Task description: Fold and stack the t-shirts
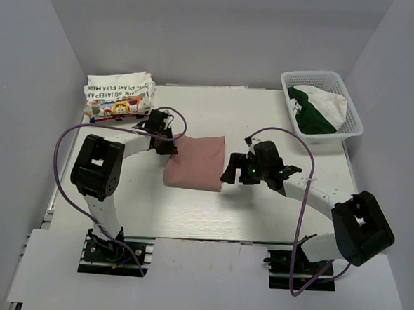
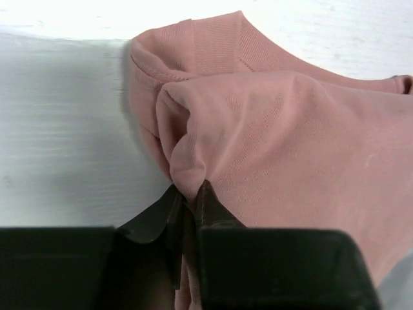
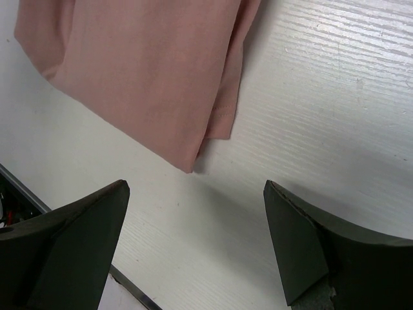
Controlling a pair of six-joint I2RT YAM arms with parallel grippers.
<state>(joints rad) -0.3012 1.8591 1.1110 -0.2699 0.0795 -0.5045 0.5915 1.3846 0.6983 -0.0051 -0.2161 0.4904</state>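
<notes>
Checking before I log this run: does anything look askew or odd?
The folded pink shirt lies slightly askew, one edge bunched up in the shut left gripper. The right gripper hangs open beside it.

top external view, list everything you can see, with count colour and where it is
pink t-shirt: 1, dusty pink, folded, middle of the table
white printed t-shirt: 1, white with dark lettering and cartoon graphics, folded, far left corner
basket: 1, white, far right corner
clothing: count unclear, dark green and white, inside the basket
table: 1, white
cables: 2, purple, one looping along each arm
left gripper: 1, black, shut on the pink t-shirt's left edge
right gripper: 1, black, open, beside the shirt's right edge
</notes>
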